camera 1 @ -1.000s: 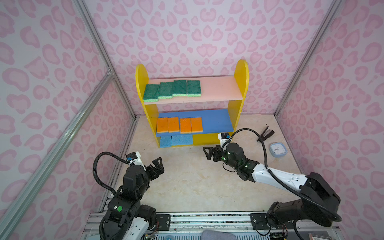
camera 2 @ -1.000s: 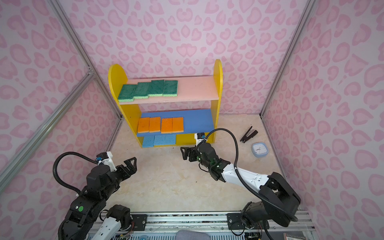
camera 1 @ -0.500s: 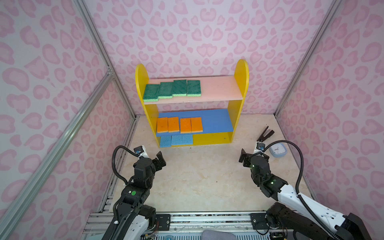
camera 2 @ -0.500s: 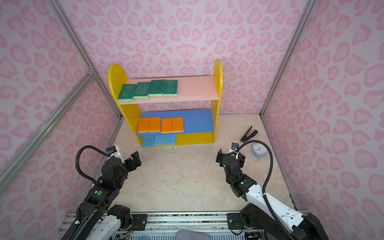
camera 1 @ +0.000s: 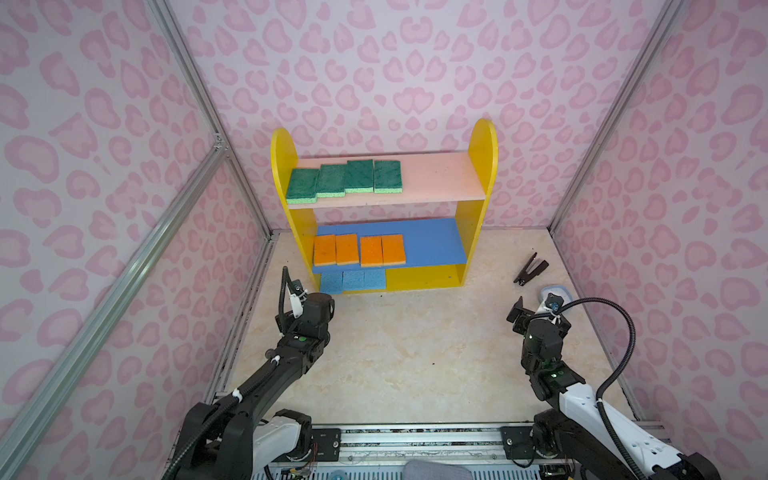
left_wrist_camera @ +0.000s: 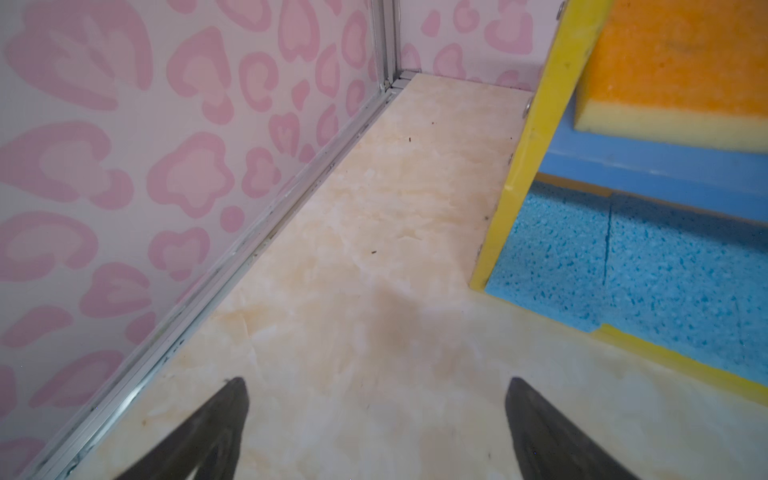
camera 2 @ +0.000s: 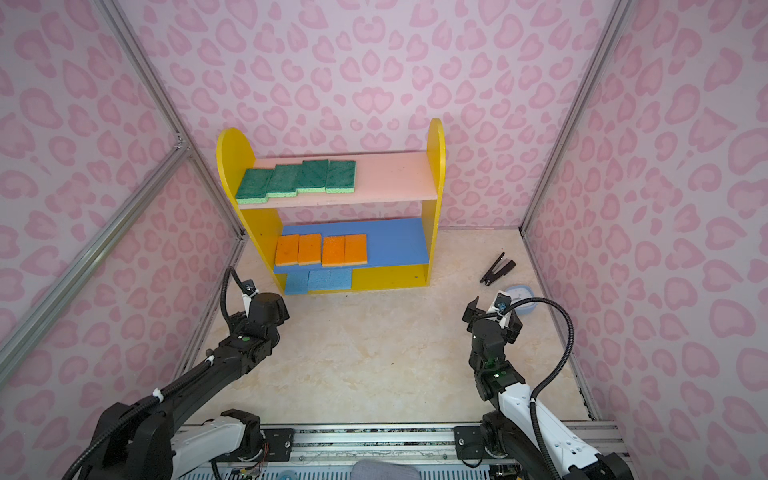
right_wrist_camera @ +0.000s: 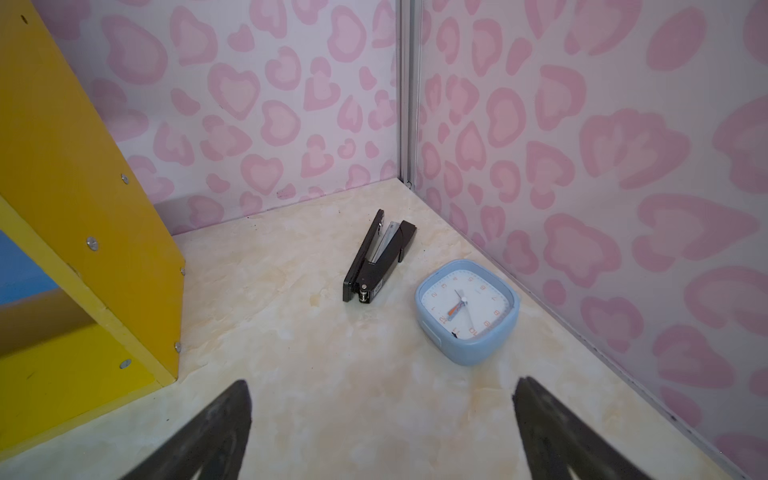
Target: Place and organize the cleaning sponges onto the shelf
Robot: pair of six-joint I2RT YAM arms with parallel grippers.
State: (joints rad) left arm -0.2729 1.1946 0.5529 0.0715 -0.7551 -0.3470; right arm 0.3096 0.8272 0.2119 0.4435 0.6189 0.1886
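Jaws spread wide, left gripper [left_wrist_camera: 376, 380] and right gripper [right_wrist_camera: 383, 380] hover low.

The shelf [camera 1: 482, 166] stands on the tabletop [camera 1: 415, 345]. Four green sponges [camera 1: 345, 178] lie on its pink board [camera 1: 436, 178], four orange sponges [camera 1: 359, 249] on the blue board [camera 1: 428, 245], and three blue sponges [camera 1: 353, 280] on the yellow bottom [camera 1: 424, 276]. A stapler [camera 1: 530, 270] and a clock [right_wrist_camera: 467, 309] lie on the tabletop to its right.

We see two arms built of black jointed housings, the left arm [camera 1: 266, 382] and right arm [camera 1: 540, 345], each bearing a small green light [camera 1: 298, 338]. The right has a white lower link [camera 1: 582, 403]. Black ribbed cables [camera 1: 631, 332] carry white ties [camera 1: 237, 392]. Our tool fingers [left_wrist_camera: 208, 432] are dark tapering wedges.
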